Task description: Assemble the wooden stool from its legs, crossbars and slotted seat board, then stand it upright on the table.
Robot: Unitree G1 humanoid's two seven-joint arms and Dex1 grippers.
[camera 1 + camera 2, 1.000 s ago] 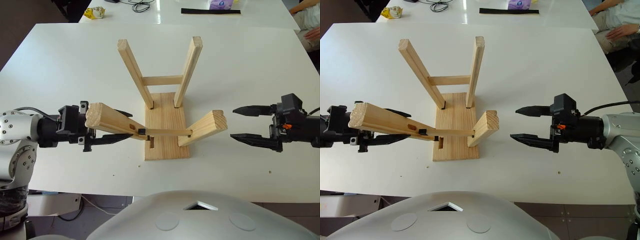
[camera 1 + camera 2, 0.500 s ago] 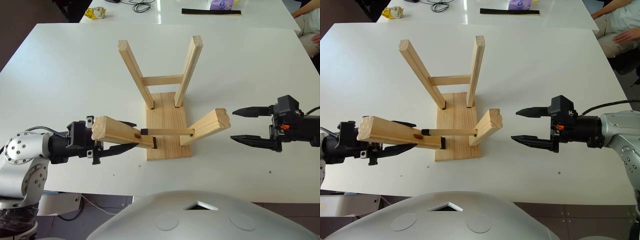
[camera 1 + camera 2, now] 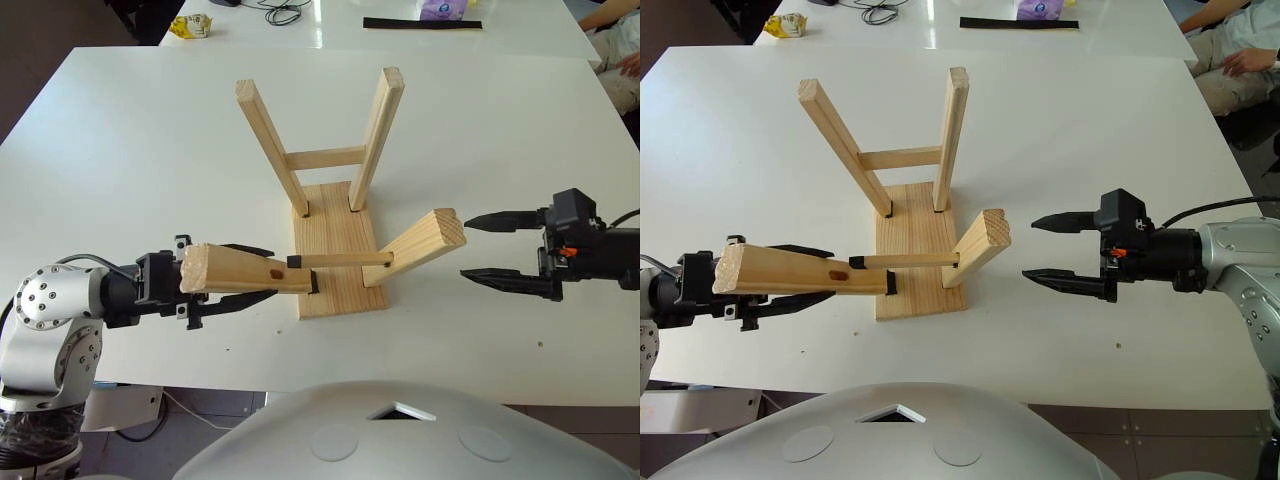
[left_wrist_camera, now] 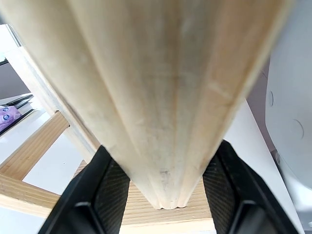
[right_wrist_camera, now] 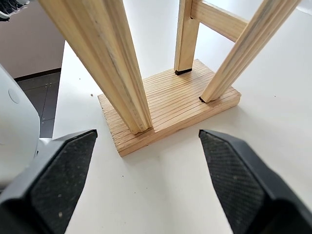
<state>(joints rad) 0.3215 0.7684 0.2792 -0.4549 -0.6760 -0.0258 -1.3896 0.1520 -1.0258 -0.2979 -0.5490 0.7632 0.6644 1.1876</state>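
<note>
The slotted seat board lies flat on the white table. Two legs joined by a crossbar stand in its far end. A second leg pair stands at its near end. My left gripper is shut on that pair's left leg, which stands nearly upright. In the left wrist view the leg sits between both black fingers. A thin crossbar sticks out towards it from the right leg, whose lower end touches the board. My right gripper is open, just right of that leg.
A yellow packet, a cable, a black strip and a purple item lie on the far table. A person sits at the far right edge. Bare table lies on both sides of the board, and its front edge runs close below the grippers.
My left gripper has swung the held leg's top toward the table's front edge, carrying the pair slightly right. The board's near end has slid a little right. The right gripper has hardly moved.
</note>
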